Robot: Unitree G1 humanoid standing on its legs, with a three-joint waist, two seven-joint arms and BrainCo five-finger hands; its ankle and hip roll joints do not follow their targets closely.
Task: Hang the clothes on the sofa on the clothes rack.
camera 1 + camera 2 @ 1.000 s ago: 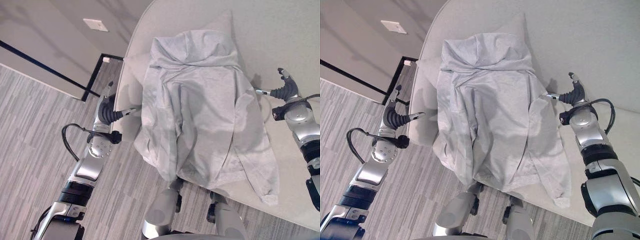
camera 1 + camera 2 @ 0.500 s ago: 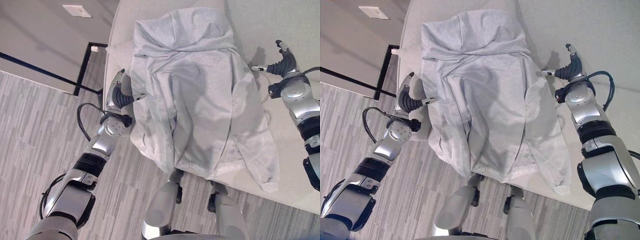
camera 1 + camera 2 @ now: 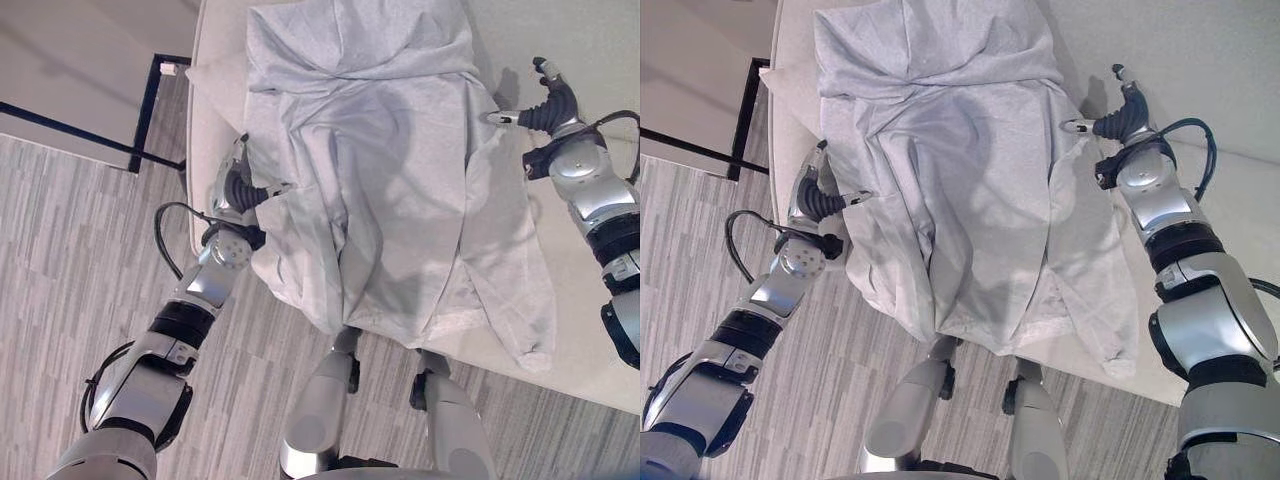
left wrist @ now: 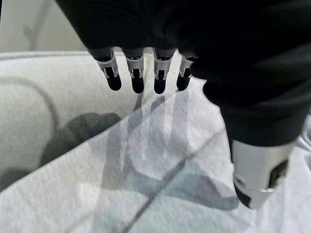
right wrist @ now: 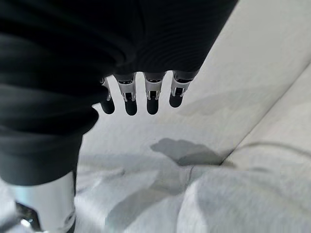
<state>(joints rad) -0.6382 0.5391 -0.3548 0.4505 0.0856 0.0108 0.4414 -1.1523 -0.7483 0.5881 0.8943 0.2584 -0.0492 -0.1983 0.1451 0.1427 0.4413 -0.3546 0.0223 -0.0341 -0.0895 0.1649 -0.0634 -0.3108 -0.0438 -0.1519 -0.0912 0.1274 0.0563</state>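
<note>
room for moving is different on each side, you can see it: the left hand (image 3: 238, 190) is close against the left edge of the light grey hoodie (image 3: 385, 170), over the side of the pale sofa (image 3: 590, 350), with striped grey floor (image 3: 70, 270) beside it. the right hand (image 3: 545, 100) stands just beside the hoodie's right shoulder, with bare sofa cushion around it. both hands have straight, relaxed fingers and grasp nothing. the hoodie lies spread and wrinkled on the sofa seat, hood toward the backrest, hem hanging over the front edge, one sleeve (image 3: 515, 290) lying down the right side.
</note>
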